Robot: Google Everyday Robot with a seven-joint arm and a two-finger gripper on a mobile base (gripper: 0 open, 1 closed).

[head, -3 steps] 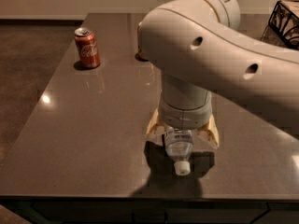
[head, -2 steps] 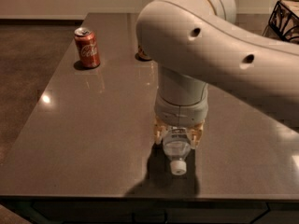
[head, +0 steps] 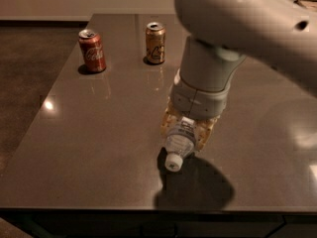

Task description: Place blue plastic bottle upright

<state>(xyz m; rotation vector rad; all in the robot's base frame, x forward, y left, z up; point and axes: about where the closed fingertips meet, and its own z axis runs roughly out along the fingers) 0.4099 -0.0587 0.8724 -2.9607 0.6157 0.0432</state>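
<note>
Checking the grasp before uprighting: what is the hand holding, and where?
The hand, low over the table, grips the bottle around its body; the capped end sticks out.

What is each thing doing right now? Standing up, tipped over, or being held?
blue plastic bottle: held, tilted, white cap on and pointing at the near table edge, not upright yet.
gripper: shut on the bottle, over the table's near middle.
red cola can: standing upright, far left.
gold soda can: standing upright, right of the red can.

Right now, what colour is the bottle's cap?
White cap, camera view; the gripper holds the blue plastic bottle tilted, near the table's front.
</note>
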